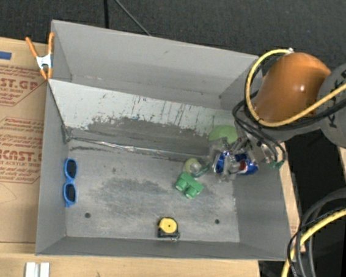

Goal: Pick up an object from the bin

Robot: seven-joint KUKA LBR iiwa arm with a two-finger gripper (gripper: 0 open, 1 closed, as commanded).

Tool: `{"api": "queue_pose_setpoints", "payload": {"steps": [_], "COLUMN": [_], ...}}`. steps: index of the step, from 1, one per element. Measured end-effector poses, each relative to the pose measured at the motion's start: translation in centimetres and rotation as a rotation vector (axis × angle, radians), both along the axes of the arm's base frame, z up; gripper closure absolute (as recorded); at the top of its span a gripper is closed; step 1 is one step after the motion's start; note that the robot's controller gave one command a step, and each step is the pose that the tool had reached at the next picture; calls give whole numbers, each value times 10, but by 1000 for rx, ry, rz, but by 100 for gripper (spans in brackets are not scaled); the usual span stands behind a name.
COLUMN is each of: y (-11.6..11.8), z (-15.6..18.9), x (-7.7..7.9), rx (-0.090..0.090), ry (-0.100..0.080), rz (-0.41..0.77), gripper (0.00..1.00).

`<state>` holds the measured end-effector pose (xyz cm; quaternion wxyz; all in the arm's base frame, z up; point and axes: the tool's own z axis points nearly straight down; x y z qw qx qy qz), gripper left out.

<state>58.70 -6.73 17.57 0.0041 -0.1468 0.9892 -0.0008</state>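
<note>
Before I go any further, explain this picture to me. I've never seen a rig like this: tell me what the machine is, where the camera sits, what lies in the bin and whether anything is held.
The machine is a robot arm with an orange cover and looped cables, reaching in from the right. Its job is to pick one thing out of the grey metal bin. The single camera looks down on the bin from above, slightly to one side.

On the bin floor lie blue sunglasses at the left, a small yellow round object near the front wall, and a green toy in the middle with a pale round thing just behind it. A light green piece sits at the back right.

The end effector is down at the right side, right at a blue, red and white thing. Whether it holds that thing cannot be told from this view.
</note>
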Motion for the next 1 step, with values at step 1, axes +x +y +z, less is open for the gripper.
{"api": "queue_pose_setpoints", "payload": {"steps": [1], "y": [-16], "z": [83], "x": [-26], "rx": [-2], "ry": [-2], "rz": [-9], "gripper": [100]}}
